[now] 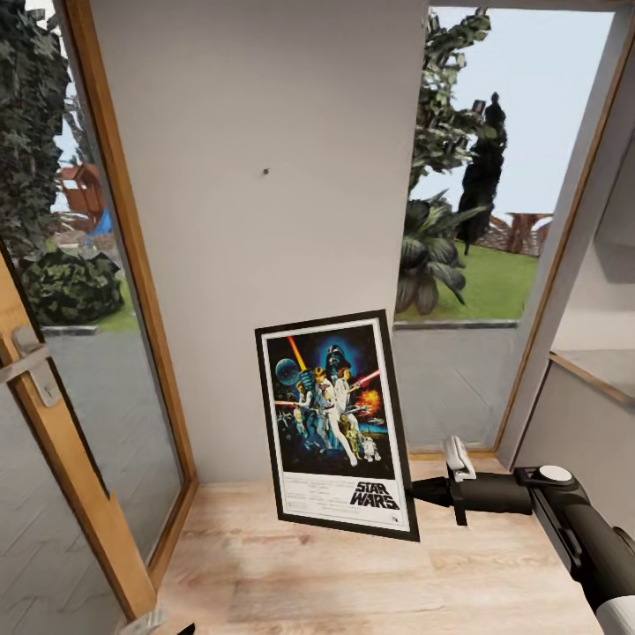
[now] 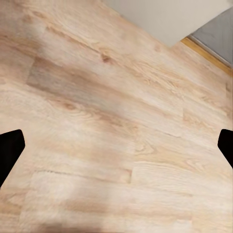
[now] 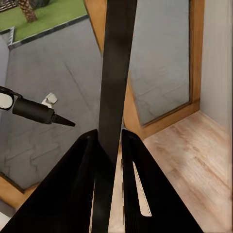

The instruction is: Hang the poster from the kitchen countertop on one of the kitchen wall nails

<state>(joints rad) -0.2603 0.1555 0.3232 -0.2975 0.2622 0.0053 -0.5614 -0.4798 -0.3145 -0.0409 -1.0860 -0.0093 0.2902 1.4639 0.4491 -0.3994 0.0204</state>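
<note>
The poster (image 1: 335, 423), black-framed with a white border and the "STAR WARS" logo, hangs upright and slightly tilted in the air in front of the pale grey wall (image 1: 265, 88). My right gripper (image 1: 416, 492) is shut on its lower right edge. In the right wrist view the frame (image 3: 116, 68) shows edge-on between the dark fingers (image 3: 77, 184). A wall nail (image 1: 266, 171), a dark speck, sits on the wall well above the poster's top and a bit to its left. My left gripper (image 2: 116, 145) is open over the wood floor, with nothing between its fingertips (image 2: 9, 150).
Tall windows with wooden frames flank the wall panel, one on the left (image 1: 97, 265) and one on the right (image 1: 467, 220). A door handle (image 1: 31, 362) sticks out at the left. A grey ledge (image 1: 591, 388) stands at the right. Pale plank floor (image 1: 353, 573) lies below.
</note>
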